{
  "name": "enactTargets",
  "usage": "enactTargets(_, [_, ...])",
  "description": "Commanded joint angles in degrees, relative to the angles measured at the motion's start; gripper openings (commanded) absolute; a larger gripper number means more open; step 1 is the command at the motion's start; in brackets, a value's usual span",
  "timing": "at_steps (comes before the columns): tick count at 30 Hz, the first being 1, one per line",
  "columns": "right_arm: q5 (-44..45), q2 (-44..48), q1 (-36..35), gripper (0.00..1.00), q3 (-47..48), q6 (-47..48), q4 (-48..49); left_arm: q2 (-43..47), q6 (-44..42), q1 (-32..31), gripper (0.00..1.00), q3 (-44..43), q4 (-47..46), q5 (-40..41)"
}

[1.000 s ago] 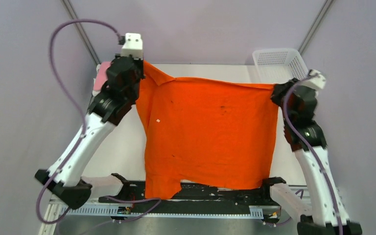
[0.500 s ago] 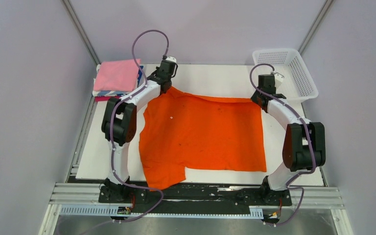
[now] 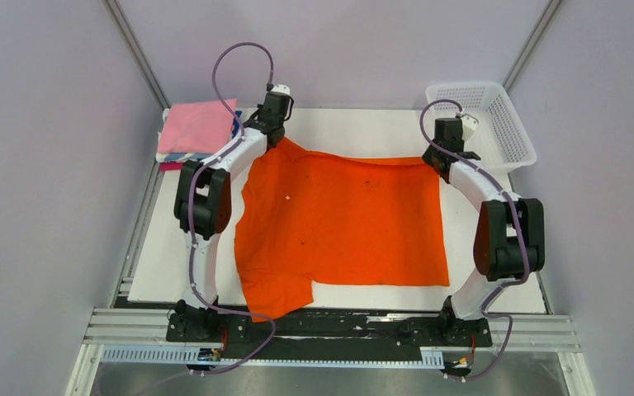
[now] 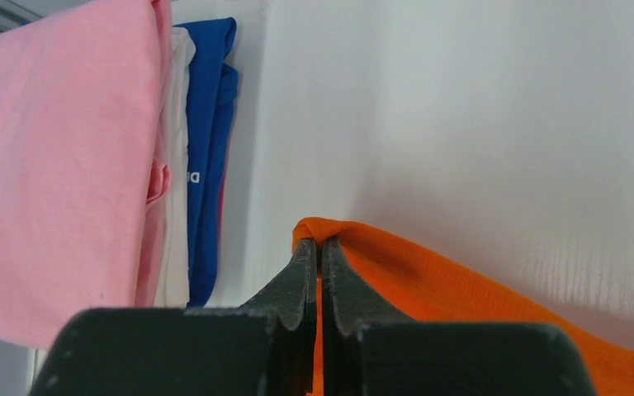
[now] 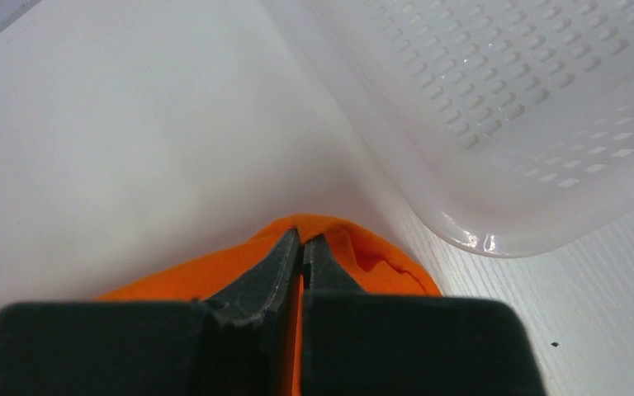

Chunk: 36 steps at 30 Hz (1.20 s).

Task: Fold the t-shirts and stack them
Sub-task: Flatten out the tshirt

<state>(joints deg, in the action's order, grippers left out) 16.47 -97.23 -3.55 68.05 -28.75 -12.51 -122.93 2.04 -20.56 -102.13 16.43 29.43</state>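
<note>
- The orange shirt [image 3: 343, 223] lies spread flat on the white table [image 3: 355, 122], between the two arms.
- Its far edge runs left to right across the table. The rest of the cloth stretches from that edge back toward the arm bases.
- A near-left flap of the shirt overhangs the table's near edge and rests on the black rail [image 3: 363, 323].
- The left claw [image 4: 319, 243] is pressed fully together, with the shirt's far-left corner pinched between its tips.
- The right claw [image 5: 301, 239] is likewise closed tight on the far-right corner, and a small fold of orange cloth bunches around its tips.
- From both claws the shirt lies on the near side, toward the robot, so each arm holds the corner on its own side and neither has to cross over.
- Any fold that brings the far edge over the body would, I judge, mean both claws travelling together toward the bases while keeping the edge taut between them.
- The stack of folded shirts [image 3: 198, 132] sits at the far-left corner of the table, just beside the left claw, with pink on top and white and blue under it. The left arm is much the nearer one to it.
- The white basket [image 3: 508, 124] stands at the far right, close to the right claw but not touching the shirt.
</note>
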Motion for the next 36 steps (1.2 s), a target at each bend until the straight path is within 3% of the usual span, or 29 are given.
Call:
enactTargets(1, [2.08,-2.45,0.37,0.03,3.65,0.86,2.14,-3.71,2.97,0.70,0.01,-5.21,-1.21,-1.73])
enactTargets(7, [4.64,-6.28,0.39,0.09,8.05,1.13,1.79,-11.16,4.17,1.30,0.08,-14.16,0.90,-3.88])
enactTargets(9, [4.60,-7.25,0.39,0.19,9.92,1.48,1.41,-13.92,4.64,1.52,0.29,-20.15,3.27,-4.16])
enactTargets(10, [4.25,-7.54,0.38,0.24,10.82,1.53,1.06,-14.66,4.97,1.62,0.53,-21.50,5.15,-4.23])
enactTargets(11, [3.68,-7.65,0.30,0.30,11.43,1.59,0.86,-15.77,5.11,1.69,0.66,-23.92,6.14,-4.43])
enactTargets(12, [2.86,-7.58,0.30,0.34,11.78,1.59,0.69,-15.98,5.26,1.73,0.86,-24.62,7.45,-4.67])
enactTargets(14, [2.08,-7.12,-0.01,0.46,11.85,1.93,0.65,-15.26,5.78,1.73,0.98,-24.62,7.87,-5.70])
enactTargets(19, [-2.30,-5.43,-1.43,0.61,10.72,4.05,0.65,-8.13,10.52,1.70,1.00,-17.78,8.02,-10.66])
enactTargets(20, [-3.68,-4.68,-1.81,0.69,10.27,4.20,0.58,-5.83,11.71,1.71,1.00,-16.49,8.19,-11.57])
enactTargets(22, [-7.12,-3.31,-2.67,0.98,8.99,4.16,0.56,-2.38,15.39,1.74,1.00,-11.93,7.99,-14.79])
enactTargets(30, [-15.50,0.55,-5.69,1.00,0.33,1.54,0.55,6.42,28.32,1.75,1.00,6.07,1.48,-28.31])
enactTargets(36, [-18.91,0.63,-6.20,1.00,-5.55,0.27,0.56,3.09,33.45,1.75,1.00,6.70,-0.61,-32.90])
